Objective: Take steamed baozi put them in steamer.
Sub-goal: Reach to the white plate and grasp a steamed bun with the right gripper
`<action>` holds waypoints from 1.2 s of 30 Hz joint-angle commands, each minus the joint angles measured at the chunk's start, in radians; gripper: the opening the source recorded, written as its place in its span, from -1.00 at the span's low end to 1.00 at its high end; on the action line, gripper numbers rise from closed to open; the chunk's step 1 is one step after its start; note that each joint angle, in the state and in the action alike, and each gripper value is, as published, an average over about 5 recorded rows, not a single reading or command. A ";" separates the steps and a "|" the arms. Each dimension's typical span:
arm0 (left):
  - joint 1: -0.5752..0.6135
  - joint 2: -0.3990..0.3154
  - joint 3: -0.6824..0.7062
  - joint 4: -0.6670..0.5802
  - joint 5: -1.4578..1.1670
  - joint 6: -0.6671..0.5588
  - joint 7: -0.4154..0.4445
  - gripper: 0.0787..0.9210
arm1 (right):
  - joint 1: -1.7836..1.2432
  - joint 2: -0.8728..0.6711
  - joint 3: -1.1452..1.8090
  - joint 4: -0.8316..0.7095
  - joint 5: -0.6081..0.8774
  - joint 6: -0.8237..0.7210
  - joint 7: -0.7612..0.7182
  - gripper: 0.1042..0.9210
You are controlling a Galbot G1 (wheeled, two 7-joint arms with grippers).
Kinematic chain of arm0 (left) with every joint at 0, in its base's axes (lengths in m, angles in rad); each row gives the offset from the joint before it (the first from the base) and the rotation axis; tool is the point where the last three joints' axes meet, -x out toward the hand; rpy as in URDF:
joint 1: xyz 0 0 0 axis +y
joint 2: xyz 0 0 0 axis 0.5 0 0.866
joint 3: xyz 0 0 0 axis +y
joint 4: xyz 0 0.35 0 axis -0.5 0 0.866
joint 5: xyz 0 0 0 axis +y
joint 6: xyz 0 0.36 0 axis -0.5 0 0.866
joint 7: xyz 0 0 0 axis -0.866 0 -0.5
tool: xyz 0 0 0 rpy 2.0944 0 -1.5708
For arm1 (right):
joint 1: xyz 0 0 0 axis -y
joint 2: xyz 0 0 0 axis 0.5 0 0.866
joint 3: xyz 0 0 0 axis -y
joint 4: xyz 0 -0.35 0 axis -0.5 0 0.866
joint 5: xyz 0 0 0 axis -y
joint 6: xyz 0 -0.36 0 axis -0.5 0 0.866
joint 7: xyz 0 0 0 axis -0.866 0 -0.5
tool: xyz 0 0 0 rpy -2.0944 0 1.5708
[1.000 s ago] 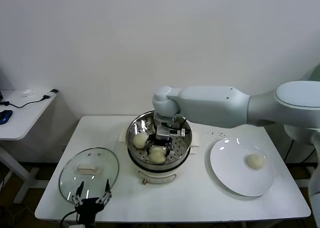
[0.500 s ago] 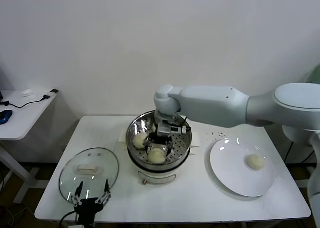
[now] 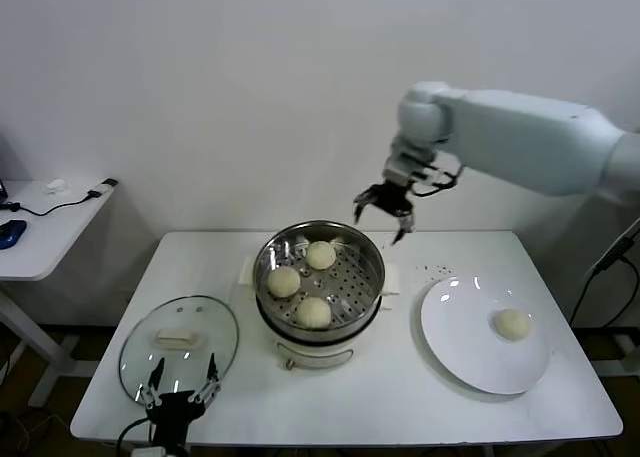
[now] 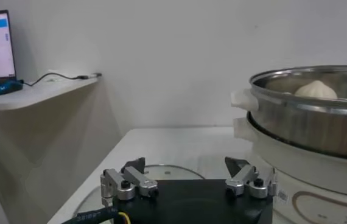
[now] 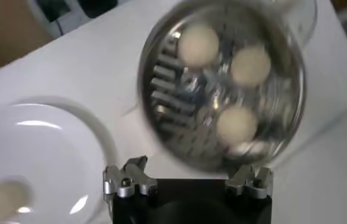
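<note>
The steamer point(image 3: 377, 282), a shiny steel basket on a cream pot base, stands mid-table. Three baozi lie on its perforated floor: one at the back point(image 3: 320, 254), one on the left point(image 3: 284, 281), one at the front point(image 3: 314, 312). A further baozi point(image 3: 511, 323) rests on the white plate point(image 3: 470, 357). My right gripper point(image 3: 380, 215) hangs open and empty, high above the steamer's back right rim. Its wrist view looks down on the steamer point(image 5: 295, 79) and the three baozi point(image 5: 237, 123). My left gripper point(image 3: 181, 392) stays open at the table's front edge.
The glass lid point(image 3: 178, 342) with a white knob lies flat left of the steamer, just beyond my left gripper point(image 4: 185, 164). A side table point(image 3: 45, 227) with cables stands at far left. A wall is close behind the table.
My right gripper opened off the front baozi, rose out of the steamer and swung up to the back right. The back baozi, hidden under the arm before, now shows.
</note>
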 commanded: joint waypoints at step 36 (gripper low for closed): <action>-0.032 -0.036 -0.006 0.051 0.007 0.012 0.004 0.77 | -0.719 -0.377 0.433 -0.221 -0.273 -0.363 0.163 0.76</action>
